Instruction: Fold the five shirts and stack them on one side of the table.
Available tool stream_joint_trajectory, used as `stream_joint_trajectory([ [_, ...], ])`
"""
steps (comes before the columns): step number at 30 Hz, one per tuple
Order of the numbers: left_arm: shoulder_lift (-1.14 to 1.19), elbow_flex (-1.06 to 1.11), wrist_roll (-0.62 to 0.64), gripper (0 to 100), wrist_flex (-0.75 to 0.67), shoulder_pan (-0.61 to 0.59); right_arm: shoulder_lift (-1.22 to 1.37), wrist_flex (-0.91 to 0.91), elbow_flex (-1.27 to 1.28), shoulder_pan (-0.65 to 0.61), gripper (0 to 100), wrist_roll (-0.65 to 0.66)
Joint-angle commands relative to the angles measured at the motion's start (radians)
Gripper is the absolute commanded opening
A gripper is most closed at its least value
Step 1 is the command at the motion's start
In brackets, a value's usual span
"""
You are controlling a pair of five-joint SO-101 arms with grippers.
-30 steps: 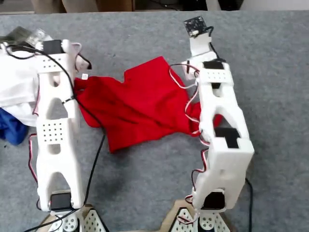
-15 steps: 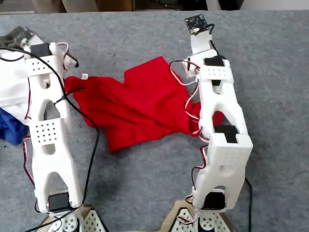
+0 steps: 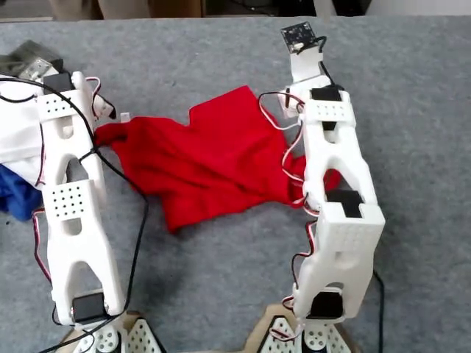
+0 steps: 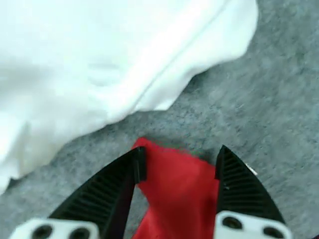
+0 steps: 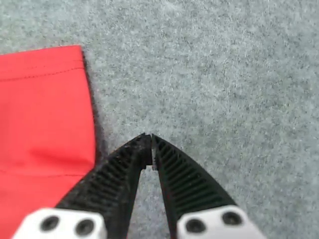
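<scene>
A crumpled red shirt (image 3: 206, 158) lies spread across the middle of the grey table. My left gripper (image 4: 181, 149) is open around its left corner (image 4: 179, 199), close to the white shirt (image 4: 99, 59). In the high view that arm's gripper (image 3: 101, 121) sits at the shirt's far-left tip. My right gripper (image 5: 151, 137) is shut with nothing in it. It hovers over bare table just past the red shirt's (image 5: 45, 109) far right hem.
A white shirt (image 3: 18, 129) and a blue one (image 3: 15, 195) lie piled at the table's left edge, partly under the left arm. The right arm covers the red shirt's right side. Bare grey table (image 3: 412, 110) lies to the right and along the back.
The left arm has swung to the left, toward the white pile. The right arm has stayed put.
</scene>
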Motion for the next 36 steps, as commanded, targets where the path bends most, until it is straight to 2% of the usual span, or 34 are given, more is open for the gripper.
stream_joint_trajectory([
  [1,-0.022,-0.081,-0.003,23,0.075,-0.021,-0.002,0.003,-0.051,0.007,0.6,0.002],
  [11,-0.008,-0.098,-0.057,23,0.081,-0.023,-0.002,0.003,-0.050,0.007,0.6,0.003],
  [23,0.097,-0.100,0.009,23,0.054,-0.034,-0.002,0.003,-0.050,0.007,0.6,0.005],
  [31,0.104,-0.100,0.003,1,-0.029,-0.031,0.001,0.002,-0.076,0.005,0.8,0.005],
  [36,0.105,-0.100,0.006,2,-0.025,-0.029,0.065,0.054,-0.193,-0.027,0.9,0.003],
])
